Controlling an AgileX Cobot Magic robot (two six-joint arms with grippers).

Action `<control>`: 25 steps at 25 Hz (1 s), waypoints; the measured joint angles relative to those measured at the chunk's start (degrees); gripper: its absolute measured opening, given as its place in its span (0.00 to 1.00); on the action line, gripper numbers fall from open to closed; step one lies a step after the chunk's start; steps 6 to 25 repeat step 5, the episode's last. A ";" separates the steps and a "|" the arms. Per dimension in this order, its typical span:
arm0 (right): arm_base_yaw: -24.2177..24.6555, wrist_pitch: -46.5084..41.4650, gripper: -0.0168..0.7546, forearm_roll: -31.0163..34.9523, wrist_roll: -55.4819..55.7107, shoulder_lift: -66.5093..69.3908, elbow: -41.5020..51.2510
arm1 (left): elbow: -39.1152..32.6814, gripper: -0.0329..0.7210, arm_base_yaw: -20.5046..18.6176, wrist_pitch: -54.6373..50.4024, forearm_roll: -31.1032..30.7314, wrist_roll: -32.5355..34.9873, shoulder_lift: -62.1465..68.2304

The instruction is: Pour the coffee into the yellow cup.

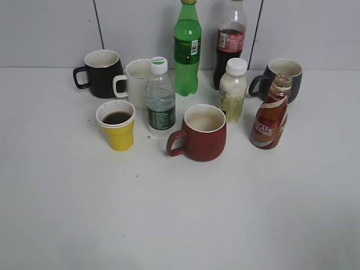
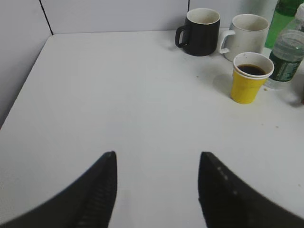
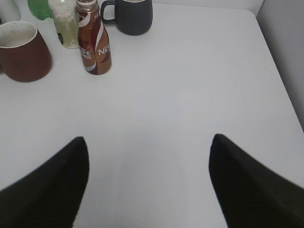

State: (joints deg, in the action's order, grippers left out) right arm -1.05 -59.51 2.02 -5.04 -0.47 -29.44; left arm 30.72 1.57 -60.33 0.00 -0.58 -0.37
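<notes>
The yellow cup (image 1: 118,126) stands on the white table at the left with dark coffee inside; it also shows in the left wrist view (image 2: 249,78). The brown coffee bottle (image 1: 271,115) stands upright and uncapped at the right; it also shows in the right wrist view (image 3: 94,42). My left gripper (image 2: 156,156) is open and empty over bare table, well short of the yellow cup. My right gripper (image 3: 149,140) is open and empty, well short of the coffee bottle. Neither gripper shows in the exterior view.
A red mug (image 1: 202,133) stands in the middle front. Behind are a water bottle (image 1: 160,98), a white mug (image 1: 136,81), a black mug (image 1: 102,73), a green bottle (image 1: 187,48), a cola bottle (image 1: 229,42), a white-capped bottle (image 1: 233,90) and a dark grey mug (image 1: 284,76).
</notes>
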 joint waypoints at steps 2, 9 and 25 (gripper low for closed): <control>0.00 0.00 0.79 0.00 0.00 0.00 0.00 | 0.00 0.60 0.00 0.00 0.00 0.00 0.00; 0.00 0.00 0.78 0.01 0.00 0.00 0.00 | 0.00 0.60 0.00 0.00 0.00 0.00 0.00; 0.00 0.00 0.78 0.01 0.00 0.00 0.00 | 0.00 0.60 0.00 0.00 0.00 0.00 0.00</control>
